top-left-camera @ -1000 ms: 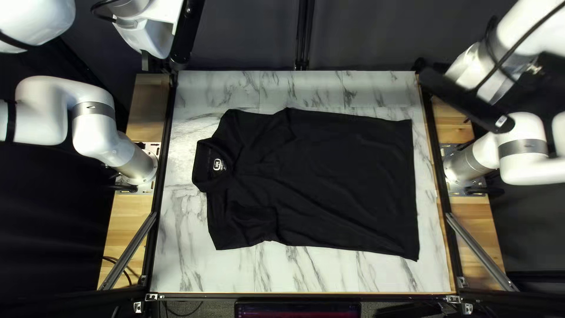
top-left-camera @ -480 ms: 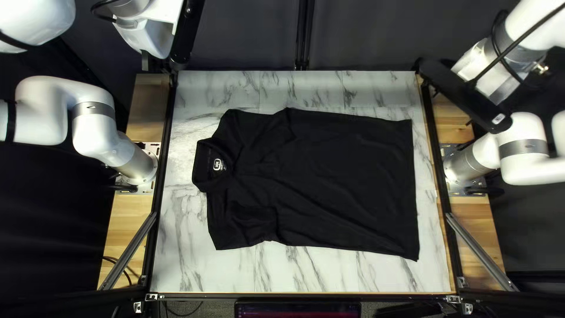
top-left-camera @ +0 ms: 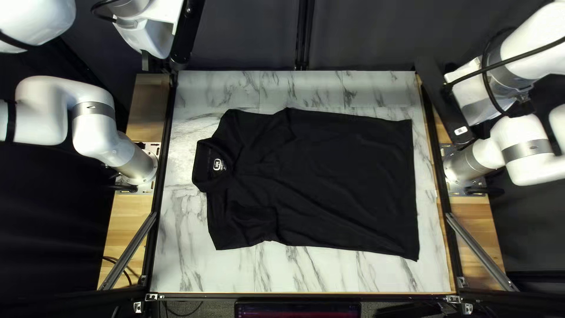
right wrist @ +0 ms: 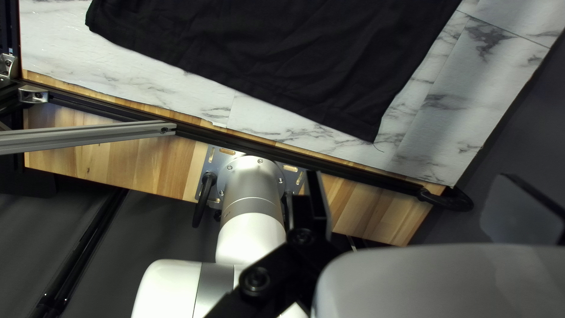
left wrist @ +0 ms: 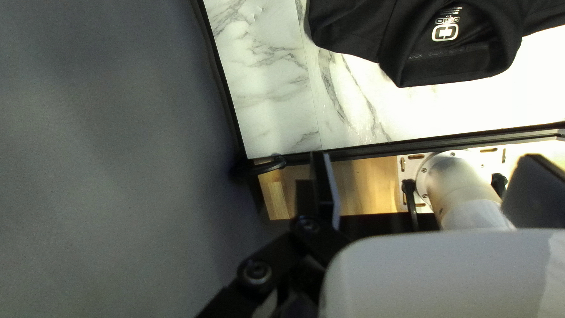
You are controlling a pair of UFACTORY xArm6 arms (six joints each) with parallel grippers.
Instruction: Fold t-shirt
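Top left view: black shirt (top-left-camera: 335, 176) flat on the marbled tabletop (top-left-camera: 206, 271), collar (top-left-camera: 203, 162) toward the left arm's base (top-left-camera: 140, 166), hem (top-left-camera: 413, 194) toward the right arm's base (top-left-camera: 464, 165). Left hand (top-left-camera: 154, 36) raised near the far left corner, right hand (top-left-camera: 471, 97) near the far right. Wrist views: both hands spread, fingers apart.

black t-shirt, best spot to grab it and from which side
Probably the hem corner toward the table's near edge, with my right pincer coming down from its own arm's side, closing across the cloth's edge. The black t-shirt lies flat, hem facing that arm's base, and this corner ends in a point.
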